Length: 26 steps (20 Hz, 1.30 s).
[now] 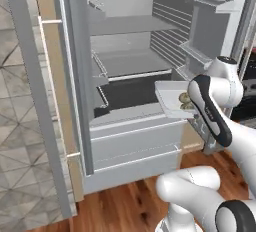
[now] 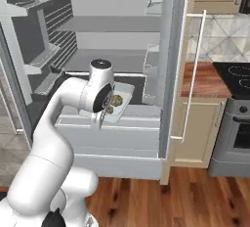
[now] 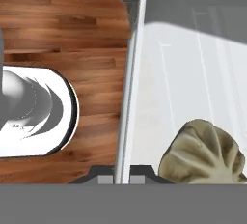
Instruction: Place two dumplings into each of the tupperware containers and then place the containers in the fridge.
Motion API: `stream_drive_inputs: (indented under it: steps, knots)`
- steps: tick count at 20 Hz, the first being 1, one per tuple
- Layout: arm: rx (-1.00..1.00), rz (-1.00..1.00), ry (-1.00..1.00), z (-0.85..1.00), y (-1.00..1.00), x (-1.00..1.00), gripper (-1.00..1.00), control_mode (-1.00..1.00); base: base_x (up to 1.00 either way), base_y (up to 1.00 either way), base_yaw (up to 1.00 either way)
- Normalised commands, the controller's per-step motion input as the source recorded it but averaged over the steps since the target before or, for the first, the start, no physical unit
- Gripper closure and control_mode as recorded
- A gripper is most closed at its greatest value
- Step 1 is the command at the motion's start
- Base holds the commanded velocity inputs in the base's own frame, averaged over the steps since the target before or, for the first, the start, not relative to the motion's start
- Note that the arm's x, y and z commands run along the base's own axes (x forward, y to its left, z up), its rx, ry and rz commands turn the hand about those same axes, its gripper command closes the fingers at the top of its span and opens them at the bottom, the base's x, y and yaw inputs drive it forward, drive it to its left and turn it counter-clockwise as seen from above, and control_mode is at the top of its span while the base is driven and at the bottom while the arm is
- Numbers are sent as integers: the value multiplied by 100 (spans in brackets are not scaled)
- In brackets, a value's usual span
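Note:
The fridge (image 1: pixel 131 64) (image 2: pixel 113 39) stands open, its pale shelves and door racks showing. In front of its lower shelf hangs a pale grey tupperware container (image 1: pixel 167 97) (image 2: pixel 126 92), level, with two dumplings (image 1: pixel 184 98) (image 2: pixel 116 99) inside. My gripper (image 3: pixel 121 178) is shut on the container's near rim (image 3: pixel 128 97), one finger on each side of it. In the hand view one speckled dumpling (image 3: pixel 202 153) lies on the container's floor close to the fingers. The arm covers part of the container in both base views.
The fridge's left door (image 1: pixel 30 106) swings out wide, and the right door (image 2: pixel 176 74) with its long handle stands beside a wooden counter (image 2: pixel 205 81) and a stove (image 2: pixel 237 103). Drawer fronts (image 1: pixel 135 143) sit below the container. Wood floor (image 3: pixel 72 35) lies underneath.

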Motion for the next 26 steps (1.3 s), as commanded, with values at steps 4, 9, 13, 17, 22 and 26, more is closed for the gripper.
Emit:
stream_drive_inputs:
  steps: [4, 9, 13, 17, 22, 26]
  knots:
    - [0, 0, 0, 0, 0, 0, 100, 100, 67, -52, 50]
    - [0, 0, 0, 0, 0, 0, 100, 100, 78, -34, 10]
    - [0, 0, 0, 0, 0, 0, 100, 100, 81, 0, 1]
    - [0, 0, 0, 0, 0, 0, 100, 100, 81, 0, 0]
    - [0, 0, 0, 0, 0, 0, 100, 100, 47, 0, 0]
    - [0, 0, 0, 0, 0, 0, 100, 100, 25, 0, -1]
